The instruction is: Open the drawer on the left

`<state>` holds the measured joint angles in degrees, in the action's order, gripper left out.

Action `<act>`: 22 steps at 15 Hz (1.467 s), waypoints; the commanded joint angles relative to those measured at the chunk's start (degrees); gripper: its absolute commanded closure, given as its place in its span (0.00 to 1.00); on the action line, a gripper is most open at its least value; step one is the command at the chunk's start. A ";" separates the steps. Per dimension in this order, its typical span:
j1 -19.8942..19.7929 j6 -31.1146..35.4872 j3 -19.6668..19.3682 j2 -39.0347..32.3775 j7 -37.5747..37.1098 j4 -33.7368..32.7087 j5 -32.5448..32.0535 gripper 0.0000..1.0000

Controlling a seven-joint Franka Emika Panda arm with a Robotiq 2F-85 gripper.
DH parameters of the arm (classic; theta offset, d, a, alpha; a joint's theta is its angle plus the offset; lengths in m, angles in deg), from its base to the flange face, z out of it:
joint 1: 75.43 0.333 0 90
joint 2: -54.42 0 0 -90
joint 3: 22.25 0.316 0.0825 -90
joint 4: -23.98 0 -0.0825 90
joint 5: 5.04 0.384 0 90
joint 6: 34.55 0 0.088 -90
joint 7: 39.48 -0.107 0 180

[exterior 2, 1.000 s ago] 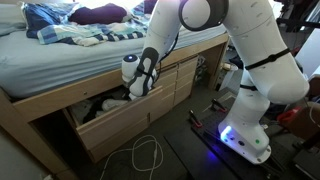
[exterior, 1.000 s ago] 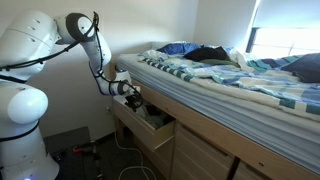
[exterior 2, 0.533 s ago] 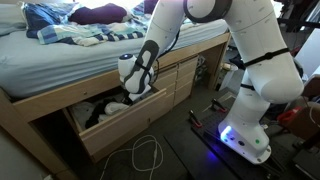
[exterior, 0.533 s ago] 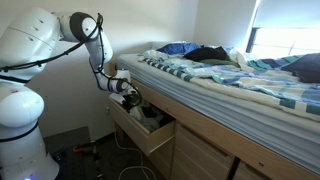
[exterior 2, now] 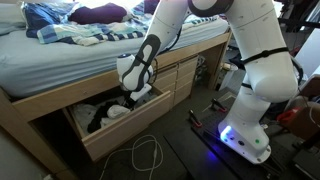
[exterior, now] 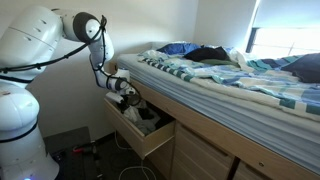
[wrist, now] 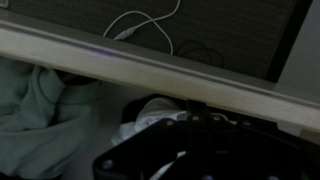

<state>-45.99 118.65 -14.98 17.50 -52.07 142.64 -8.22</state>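
The drawer (exterior: 128, 133) under the bed's left end stands partly pulled out, with white and dark clothes (exterior 2: 105, 113) inside. It also shows in an exterior view (exterior 2: 120, 136). My gripper (exterior: 128, 92) reaches down into the drawer just behind its flat front, as an exterior view (exterior 2: 140, 96) shows too. In the wrist view the dark fingers (wrist: 190, 112) look closed together, just behind the front's top edge (wrist: 120, 65) on the drawer's inner side. They hold nothing. White cloth (wrist: 150, 112) lies beside them.
The bed (exterior: 230, 85) with striped bedding (exterior 2: 70, 35) lies above. Neighbouring flat drawer fronts (exterior 2: 185, 75) stay closed. A white cable (exterior 2: 145, 155) loops on the floor in front of the drawer. The robot base (exterior 2: 250, 130) stands close by.
The drawer has slid further out from the bed frame, and my gripper has moved outward with it. More of the clothes inside now show.
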 commanded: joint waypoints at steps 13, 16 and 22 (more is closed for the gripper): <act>-17.40 -7.17 17.16 6.53 24.65 10.62 4.22 1.00; -16.77 -10.45 17.03 8.26 25.22 10.87 3.95 1.00; -14.75 -14.57 16.03 12.00 23.73 11.56 3.23 1.00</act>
<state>-61.81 105.65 1.66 25.15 -28.40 152.10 -5.82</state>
